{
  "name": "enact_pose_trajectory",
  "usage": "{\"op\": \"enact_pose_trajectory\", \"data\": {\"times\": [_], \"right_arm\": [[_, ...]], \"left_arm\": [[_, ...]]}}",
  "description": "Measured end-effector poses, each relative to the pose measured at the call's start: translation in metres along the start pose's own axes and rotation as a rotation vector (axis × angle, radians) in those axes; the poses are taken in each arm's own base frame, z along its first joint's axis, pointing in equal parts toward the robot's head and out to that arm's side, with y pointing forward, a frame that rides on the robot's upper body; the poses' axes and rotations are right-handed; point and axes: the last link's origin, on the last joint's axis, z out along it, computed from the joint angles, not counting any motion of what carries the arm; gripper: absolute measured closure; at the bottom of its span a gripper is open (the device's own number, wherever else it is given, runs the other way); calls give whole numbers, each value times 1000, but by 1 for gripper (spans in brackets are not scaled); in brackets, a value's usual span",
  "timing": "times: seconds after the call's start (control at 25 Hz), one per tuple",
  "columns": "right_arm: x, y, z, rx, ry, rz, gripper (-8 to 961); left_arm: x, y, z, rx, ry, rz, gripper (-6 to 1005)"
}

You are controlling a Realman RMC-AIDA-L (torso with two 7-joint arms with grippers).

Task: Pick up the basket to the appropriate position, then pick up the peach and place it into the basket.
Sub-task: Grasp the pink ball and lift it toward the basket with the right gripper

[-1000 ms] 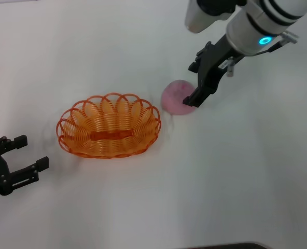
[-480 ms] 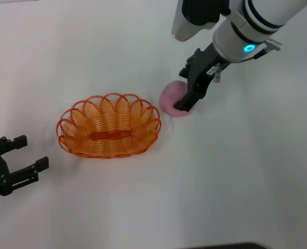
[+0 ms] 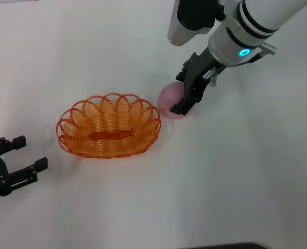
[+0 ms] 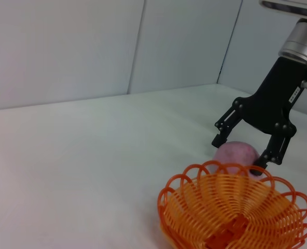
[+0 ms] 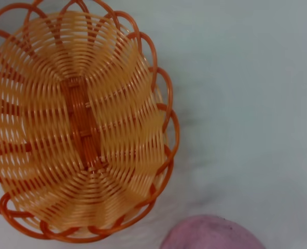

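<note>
The orange wire basket [image 3: 106, 150] sits upright on the white table, left of centre in the head view. Just off its right end lies the pink peach [image 3: 169, 97]. My right gripper [image 3: 179, 96] has come down over the peach and is open, one finger on each side of it. The left wrist view shows this straddle plainly: the right gripper [image 4: 242, 150] brackets the peach [image 4: 235, 154] behind the basket [image 4: 169, 218]. In the right wrist view the basket [image 5: 166, 98] fills one side and the peach [image 5: 210, 236] shows at the edge. My left gripper [image 3: 33, 152] rests open at the table's near left, apart from the basket.
The white table [image 3: 236, 176] stretches bare around the basket and peach. A pale wall [image 4: 65, 46] stands behind the table in the left wrist view.
My right gripper has moved left and down, from beside the peach to straddling it. The peach has shifted slightly left, toward the basket; the basket and the left arm have stayed put.
</note>
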Motion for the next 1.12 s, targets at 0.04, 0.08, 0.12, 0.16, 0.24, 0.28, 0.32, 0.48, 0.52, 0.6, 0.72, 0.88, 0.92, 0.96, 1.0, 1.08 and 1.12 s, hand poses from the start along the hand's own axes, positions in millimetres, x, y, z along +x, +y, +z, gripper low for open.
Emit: {"op": "enact_pose_trajectory", "data": {"times": [0.04,0.08,0.12,0.16,0.24,0.28,0.32,0.48,0.52,0.6,0.72,0.88,0.92,0.96,1.0,1.08,1.12], "right_arm": [[0,0,0,0,0,0,23],[0,0,0,0,0,0,23],[0,0,0,0,0,0,23],[0,0,0,0,0,0,23],[0,0,0,0,0,-1,24],[0,0,0,0,1,-1,24],[0,0,0,0,1,-1,24],[-1,0,1,2,2,-5,25],[-1,0,1,6,1,-7,25],[-1,0,1,10,0,-9,54],[-1,0,1,14,5,-16,141],[0,0,3,20,11,-25,292],[0,0,3,20,11,-25,333],[0,0,3,20,11,-26,374],[0,0,3,21,11,-26,415],[0,0,3,22,11,-25,451],[0,0,3,22,11,-25,469]], "left_arm": [[0,0,0,1,0,0,202],[0,0,0,1,0,0,202],[0,0,0,2,0,0,201],[0,0,0,2,0,1,201],[0,0,-1,2,-1,0,201],[0,0,-1,2,-1,0,201],[0,0,-1,3,-1,0,201],[0,0,-1,3,-1,-2,201],[0,0,-1,3,-1,-3,201],[0,0,-1,2,-1,-5,201],[0,0,0,1,-1,-5,202],[0,0,-1,1,-2,-6,202],[0,0,-1,1,-2,-6,202],[0,0,-1,1,-2,-6,202],[0,0,0,0,-2,-6,202],[0,0,0,0,-1,-5,202],[0,0,0,0,-1,-4,201]]}}
